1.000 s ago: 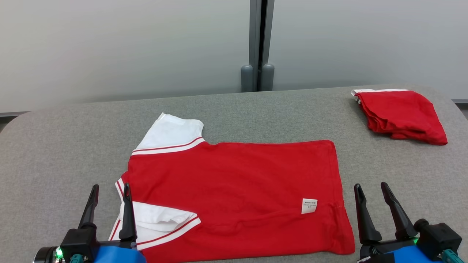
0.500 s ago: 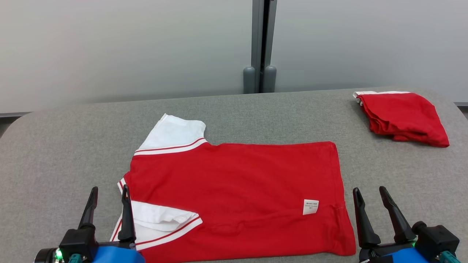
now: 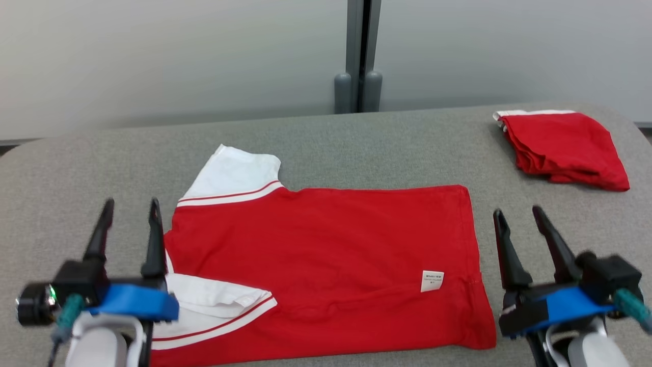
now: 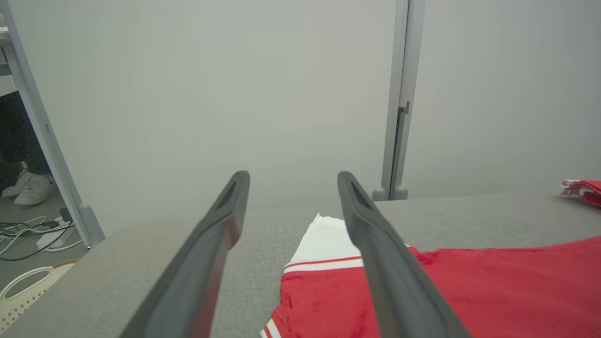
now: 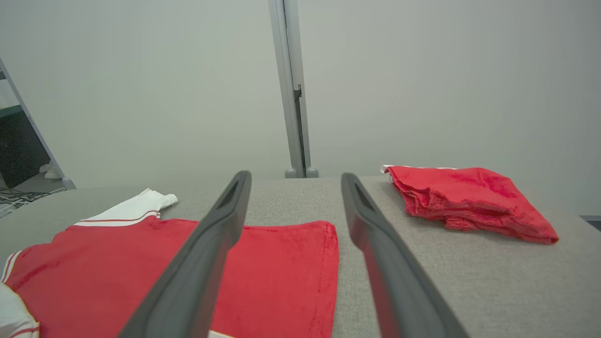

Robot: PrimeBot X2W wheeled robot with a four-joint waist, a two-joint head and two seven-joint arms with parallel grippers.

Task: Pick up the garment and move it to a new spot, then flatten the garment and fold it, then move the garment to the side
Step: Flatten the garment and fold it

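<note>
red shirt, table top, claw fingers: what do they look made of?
Red shirt: soft matte knit, probably cotton jersey; fuzzy nap, limp creases, sewn hem. Table top: grey matte fabric cover, felt-like or woven; speckled texture shows. Claw fingers: dark, smooth, faint sheen; likely moulded plastic or rubber, cannot tell which.

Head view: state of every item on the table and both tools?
red and white shirt: spread flat, unfolded, near sleeve folded over, label showing
second red garment: folded, on the table, far right
left tool: open, empty
right tool: open, empty
</note>
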